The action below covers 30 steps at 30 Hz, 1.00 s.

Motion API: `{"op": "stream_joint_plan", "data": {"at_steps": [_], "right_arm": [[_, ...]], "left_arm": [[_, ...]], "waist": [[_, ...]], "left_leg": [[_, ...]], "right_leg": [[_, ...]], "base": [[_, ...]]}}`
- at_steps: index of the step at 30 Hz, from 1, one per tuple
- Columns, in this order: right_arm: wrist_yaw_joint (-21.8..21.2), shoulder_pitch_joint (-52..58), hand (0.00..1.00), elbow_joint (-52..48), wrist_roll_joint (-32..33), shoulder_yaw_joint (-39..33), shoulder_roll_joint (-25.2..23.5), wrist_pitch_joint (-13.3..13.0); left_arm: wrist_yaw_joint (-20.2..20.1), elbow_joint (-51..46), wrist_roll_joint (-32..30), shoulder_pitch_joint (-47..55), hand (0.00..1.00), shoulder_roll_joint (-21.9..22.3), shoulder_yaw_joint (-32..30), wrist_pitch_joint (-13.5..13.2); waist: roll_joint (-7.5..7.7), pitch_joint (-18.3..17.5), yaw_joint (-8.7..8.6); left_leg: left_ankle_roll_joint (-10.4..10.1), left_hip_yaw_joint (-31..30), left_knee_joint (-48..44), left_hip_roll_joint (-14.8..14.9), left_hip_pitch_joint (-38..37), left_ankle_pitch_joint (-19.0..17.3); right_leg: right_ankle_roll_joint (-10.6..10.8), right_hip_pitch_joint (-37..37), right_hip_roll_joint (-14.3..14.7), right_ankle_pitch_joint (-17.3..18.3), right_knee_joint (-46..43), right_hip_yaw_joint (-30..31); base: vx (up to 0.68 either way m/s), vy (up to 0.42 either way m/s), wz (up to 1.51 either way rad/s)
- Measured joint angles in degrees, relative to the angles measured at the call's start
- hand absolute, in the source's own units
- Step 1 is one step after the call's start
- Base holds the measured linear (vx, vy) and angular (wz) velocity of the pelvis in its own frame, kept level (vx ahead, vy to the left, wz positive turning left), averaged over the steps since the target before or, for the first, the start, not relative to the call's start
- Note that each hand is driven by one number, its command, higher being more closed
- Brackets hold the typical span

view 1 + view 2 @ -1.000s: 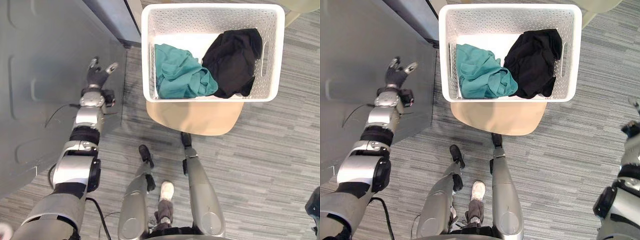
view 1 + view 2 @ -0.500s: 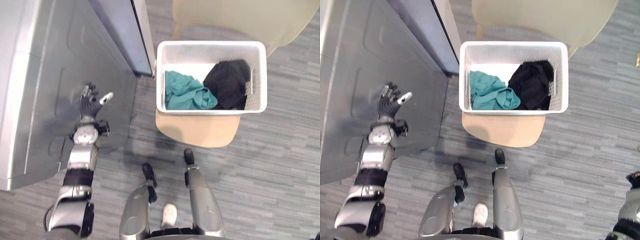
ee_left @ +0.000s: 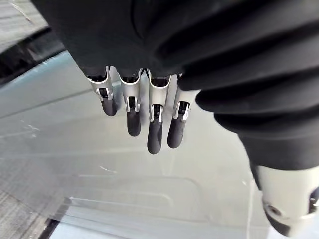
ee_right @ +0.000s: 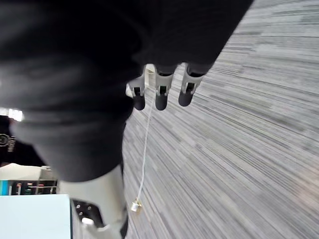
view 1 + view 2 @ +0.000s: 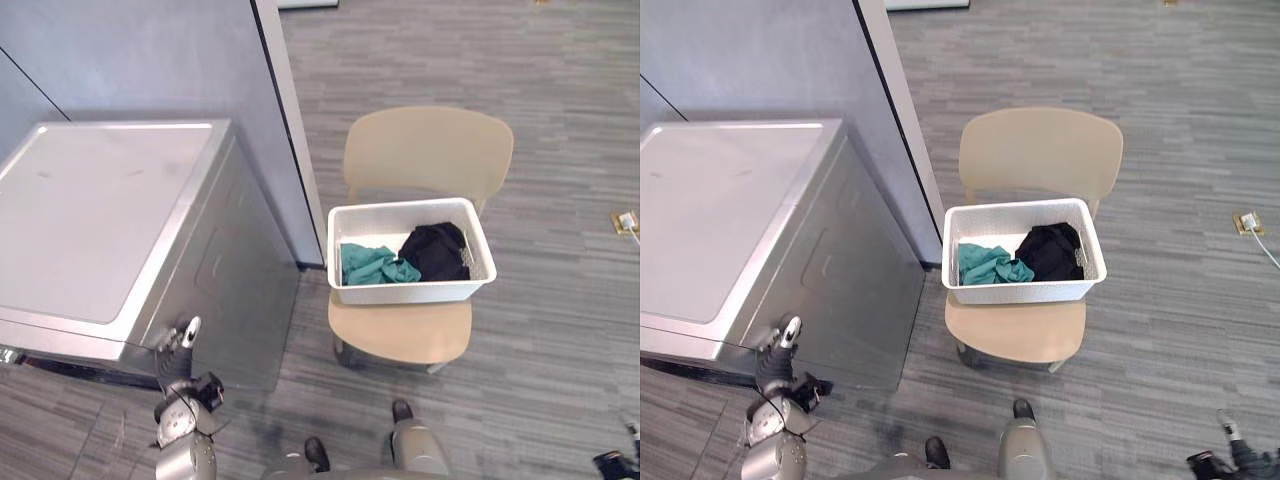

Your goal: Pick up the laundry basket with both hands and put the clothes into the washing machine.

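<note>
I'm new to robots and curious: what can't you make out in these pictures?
Washer door: the eye views look steeply down its front, so no opening can be told.
Basket floor: partly covered by the teal cloth and black cloth.
Right hand: cut off by the eye views' lower right corner.

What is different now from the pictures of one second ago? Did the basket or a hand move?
Mainly the camera has drawn back and up, so more of the washing machine and chair now shows. Nothing was grasped or released. The basket stays on the chair, with the teal cloth and black cloth inside. The left hand stays open by the machine; the right hand is open over the floor.
</note>
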<state>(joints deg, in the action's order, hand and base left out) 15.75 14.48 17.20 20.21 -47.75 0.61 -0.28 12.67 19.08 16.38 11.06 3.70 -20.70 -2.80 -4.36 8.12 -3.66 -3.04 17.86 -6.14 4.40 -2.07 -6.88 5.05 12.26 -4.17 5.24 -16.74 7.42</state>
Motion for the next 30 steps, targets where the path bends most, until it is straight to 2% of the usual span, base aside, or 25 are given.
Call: {"op": "stream_joint_plan", "data": {"at_steps": [2, 4, 6, 9, 11, 12, 18, 23, 26, 28, 30], "right_arm": [[-1.44, -0.23, 0.0, 2.77, 0.01, 3.52, -0.96, 0.37], [-3.48, -1.52, 0.0, 9.92, 2.26, 6.12, -2.26, 0.54], [-4.75, -2.57, 0.0, 16.63, 4.49, 6.06, -3.36, 0.5], [-6.77, -4.49, 0.0, 28.41, 8.7, 5.16, -4.01, 0.79], [-8.07, -4.72, 0.0, 33.42, 8.57, 3.56, -4.16, 1.51], [-11.07, -10.19, 0.0, 48.91, -0.14, -1.99, -0.23, 4.17], [-11.09, -10.08, 0.0, 48.98, -0.14, -2.51, -0.23, 4.17], [-12.2, -9.32, 0.0, 49.38, -0.05, -4.28, -0.03, 4.24], [-12.49, -9.6, 0.0, 49.38, 0.24, -3.79, 0.28, 4.25], [-12.63, -10.24, 0.0, 48.8, 0.68, 0.07, 0.76, 4.2], [-12.68, -10.47, 0.0, 46.03, 0.61, 8.07, 0.92, 4.02]], "left_arm": [[-0.39, 9.72, 0.15, -0.64, 0.0, 0.41, -0.56, 1.0], [-1.6, 22.79, 0.23, -1.75, 0.0, 0.73, -4.19, 2.55], [-2.25, 30.72, 0.2, -2.38, 0.0, 1.1, -8.09, 3.04], [-2.82, 38.95, -0.85, -2.22, 0.0, 1.72, -14.43, 4.98], [-3.31, 40.1, -1.48, -2.05, 0.0, 1.91, -16.1, 5.36], [-6.38, 42.53, -3.8, -3.22, 0.0, 0.23, -13.1, 5.35], [-6.39, 42.54, -4.4, -3.22, 0.0, 0.19, -13.02, 5.35], [-6.48, 42.36, -9.46, -3.27, 0.0, -0.6, -11.87, 5.41], [-6.56, 42.23, -12.69, -3.28, 0.0, -2.19, -8.28, 5.43], [-6.55, 41.81, -14.39, -3.39, 0.0, -3.15, -5.59, 5.38], [-6.37, 39.69, -16.14, -4.38, 0.0, -3.74, -2.23, 5.36]], "waist": [[0.24, -0.72, 0.13], [0.56, -2.22, 0.72], [0.86, -3.0, 1.48], [0.58, -3.51, 1.55], [0.36, -3.8, 1.67], [0.85, -4.68, 1.59], [0.79, -4.73, 1.57], [1.19, -4.51, 1.54], [1.68, -4.32, 1.73], [2.14, -3.84, 2.3], [2.87, -2.81, 2.89]], "left_leg": [[-0.01, 0.21, -0.05, 0.36, -0.48, -0.23], [-0.22, 0.5, 0.14, 0.85, -0.71, -0.37], [-0.5, 1.02, 0.29, 1.3, -0.86, -0.56], [-0.78, 1.1, 1.82, 1.52, -2.11, -0.42], [-0.87, 1.06, 2.44, 1.52, -2.7, -0.34], [-0.88, -6.19, 4.67, 0.62, -4.23, 0.25], [-0.88, -6.57, 4.66, 0.63, -4.27, 0.25], [-0.89, -7.72, 4.6, 0.8, -6.18, 0.25], [-0.89, -8.7, 3.88, 0.82, -6.54, 0.25], [-0.92, -9.56, 2.94, 0.83, -5.21, 0.23], [-0.9, -12.52, -0.49, 0.42, -0.59, 0.11]], "right_leg": [[0.07, -0.52, 0.11, -0.06, 0.32, 0.09], [-0.03, -1.15, 0.54, -0.78, 1.8, 0.23], [-0.19, -1.39, 1.0, -1.61, 3.33, 0.55], [-0.17, -3.5, 1.34, -3.12, 6.81, 0.54], [-0.09, -4.78, 1.42, -3.85, 8.67, 0.57], [-0.34, -8.24, 1.71, -6.3, 14.92, 0.34], [-0.33, -8.73, 1.64, -6.33, 15.08, -0.09], [-0.42, -12.07, 1.52, -6.55, 16.18, -1.34], [-0.44, -13.29, 1.29, -6.51, 15.87, -2.28], [-0.48, -12.32, 1.1, -5.84, 14.06, -3.0], [-1.04, -8.1, -0.03, -2.7, 7.68, -6.03]], "base": [[-0.01, -0.01, -0.04], [-0.02, 0.0, -0.08], [0.0, 0.001, -0.12], [0.03, 0.015, -0.05], [0.02, 0.012, -0.01], [0.0, 0.0, 0.0], [0.0, 0.0, 0.03], [0.0, -0.004, 0.12], [-0.05, -0.008, 0.16], [-0.11, -0.014, 0.25], [-0.16, -0.048, 0.69]]}}
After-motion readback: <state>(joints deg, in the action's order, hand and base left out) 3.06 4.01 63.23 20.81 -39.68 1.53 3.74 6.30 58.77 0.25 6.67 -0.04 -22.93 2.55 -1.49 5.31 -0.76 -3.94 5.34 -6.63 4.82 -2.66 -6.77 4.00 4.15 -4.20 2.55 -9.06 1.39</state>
